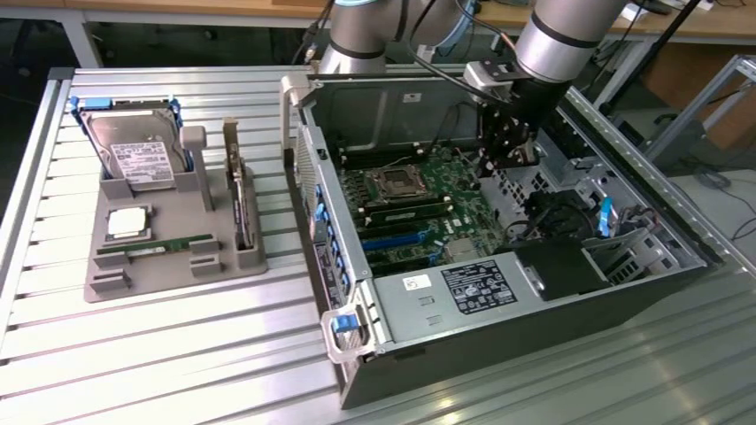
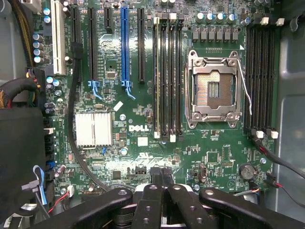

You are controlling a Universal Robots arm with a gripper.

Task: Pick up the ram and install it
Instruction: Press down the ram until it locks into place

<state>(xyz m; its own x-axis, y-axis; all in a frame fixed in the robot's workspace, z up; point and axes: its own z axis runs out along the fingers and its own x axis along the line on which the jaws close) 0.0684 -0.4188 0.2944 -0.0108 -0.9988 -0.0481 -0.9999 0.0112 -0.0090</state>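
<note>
Gripper [image 2: 162, 191] poised over the motherboard [image 2: 143, 143] inside the case, fingers pressed together, gripping nothing. 1 ram [image 1: 156, 246] lying in the grey tray [image 1: 154, 283]; probably light, stiff, fragile. Best pinched along its long edges.

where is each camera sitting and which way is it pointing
Exterior view: off the arm, high and to one side, looking down at the open computer case on the slatted table, with the grey parts holder on the exterior view's left; the arm reaches into the case.
Wrist view: on the wrist, facing straight onto the motherboard with its empty processor socket; the shut gripper shows at the picture's edge, holding nothing.
Shared: the motherboard and the socket.
</note>
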